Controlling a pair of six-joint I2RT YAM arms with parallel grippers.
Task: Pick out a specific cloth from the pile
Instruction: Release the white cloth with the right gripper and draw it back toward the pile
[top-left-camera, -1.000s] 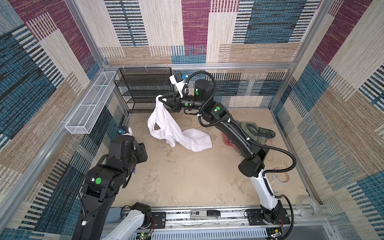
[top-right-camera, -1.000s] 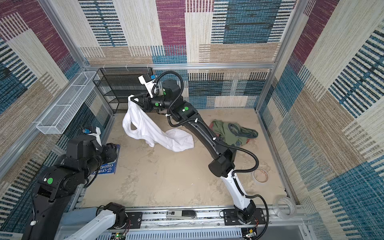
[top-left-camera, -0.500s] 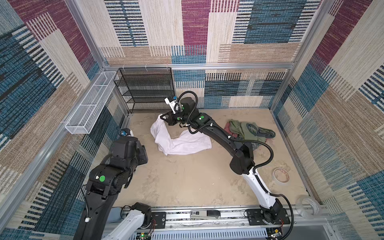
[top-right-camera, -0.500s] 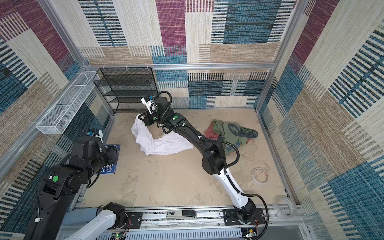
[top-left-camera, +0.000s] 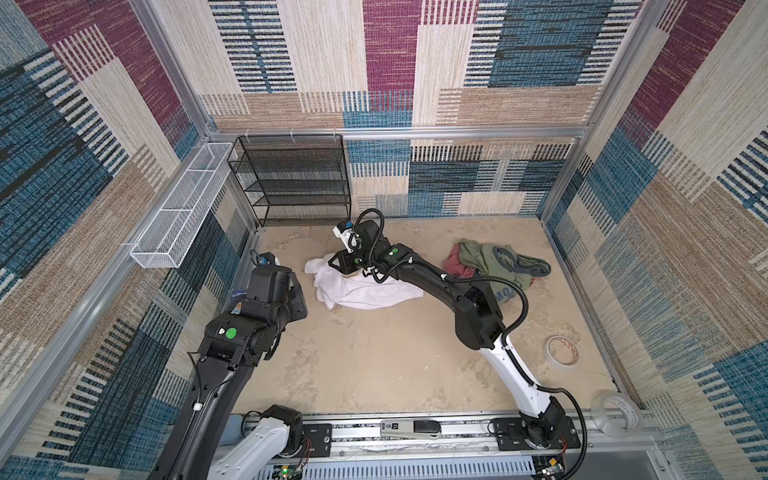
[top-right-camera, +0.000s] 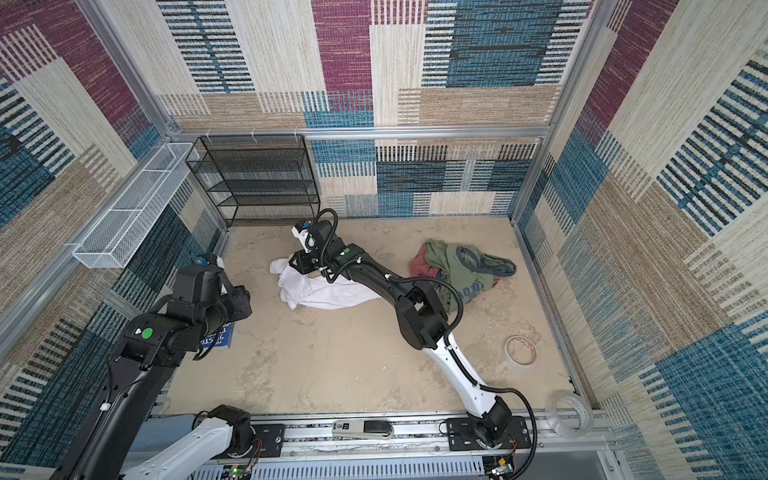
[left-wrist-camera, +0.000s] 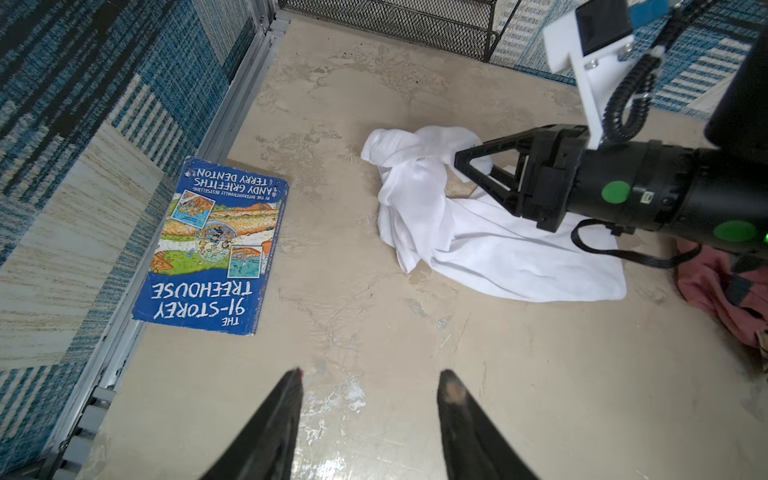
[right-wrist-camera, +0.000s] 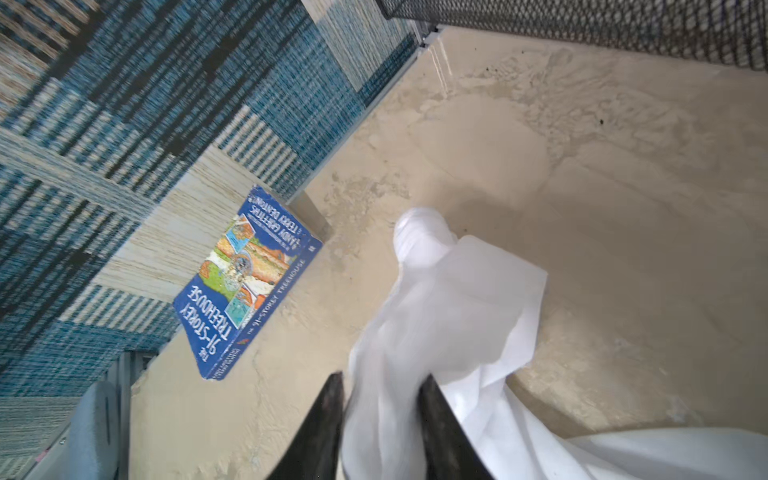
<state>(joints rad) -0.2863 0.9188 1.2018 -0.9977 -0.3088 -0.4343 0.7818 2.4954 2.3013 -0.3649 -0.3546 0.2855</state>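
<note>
Cloth (top-left-camera: 365, 291) crumpled on table (top-left-camera: 374, 361), right claw (right-wrist-camera: 382, 376) parted around it

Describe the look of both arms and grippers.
The left arm and right arm have black upper links, white base links and round green stickers. Black corrugated cable loops along the right arm. The left gripper and right gripper have tapered black fingers.

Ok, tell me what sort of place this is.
Likely a robot test cell, not a home: carpet-tiled walls on an aluminium frame, two robot arms bolted to a front rail.
</note>
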